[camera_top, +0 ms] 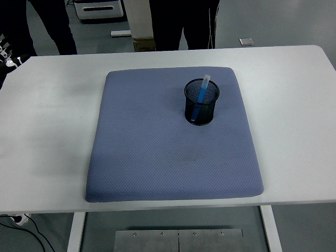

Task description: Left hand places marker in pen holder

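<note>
- Robot hand on the left (pixel 6 52) shows only as a small part at the far left edge of the picture, beside the far left corner of the table (pixel 47 131); it holds nothing that I can see, and I cannot tell if it is spread or curled.
- No right robot hand is in view.
- The marker (pixel 201 95), blue with a pale cap end, stands inside the pen holder (pixel 201 109). Its long axis is near upright, tilted a little, with the top leaning on the far right side of the rim.
- The pen holder is a black mesh cup. It stands upright on the blue mat (pixel 157 147), in the far right part of the mat.
- From the left robot hand, the marker and holder lie well apart, to the right and somewhat nearer to the robot's side of the table.
- I judge the placing as done, because the marker rests in the holder and nothing touches it.
- Two people (pixel 184 23) in dark trousers stand behind the far edge of the table.
</note>
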### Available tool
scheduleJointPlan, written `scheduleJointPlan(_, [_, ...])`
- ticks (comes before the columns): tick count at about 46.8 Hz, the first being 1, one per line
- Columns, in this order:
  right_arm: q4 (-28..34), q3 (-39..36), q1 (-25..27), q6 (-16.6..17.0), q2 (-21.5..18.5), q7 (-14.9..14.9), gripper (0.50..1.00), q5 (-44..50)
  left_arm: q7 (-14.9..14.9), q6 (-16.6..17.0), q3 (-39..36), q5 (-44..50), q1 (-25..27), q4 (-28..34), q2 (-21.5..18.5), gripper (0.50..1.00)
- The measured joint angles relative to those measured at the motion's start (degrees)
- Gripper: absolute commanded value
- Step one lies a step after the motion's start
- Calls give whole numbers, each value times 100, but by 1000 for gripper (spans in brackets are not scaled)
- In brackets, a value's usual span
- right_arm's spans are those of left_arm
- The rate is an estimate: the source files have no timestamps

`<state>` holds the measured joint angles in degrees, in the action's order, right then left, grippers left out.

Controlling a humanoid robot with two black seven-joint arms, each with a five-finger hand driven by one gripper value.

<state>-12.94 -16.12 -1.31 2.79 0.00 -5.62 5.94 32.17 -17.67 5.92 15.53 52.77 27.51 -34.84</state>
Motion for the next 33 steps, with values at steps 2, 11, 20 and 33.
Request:
scheduleJointPlan(2, [-37,4,4,1,1,0,1000,0,0,-1,34,0,-59,0,-41,1000])
scheduleJointPlan(11, [-247,11,-8,50,0,9,1000,-1,-2,-15,237,-11,-312,-100,-103,1000])
scheduleJointPlan(20, [-209,-4,-18,40,0,9,1000,-1,0,-17,419,-8,-440,-107,109,1000])
scheduleJointPlan(33, [-208,24,-14,36,0,-4,1000,36,3,8,447,-14,-575,-105,544,1000])
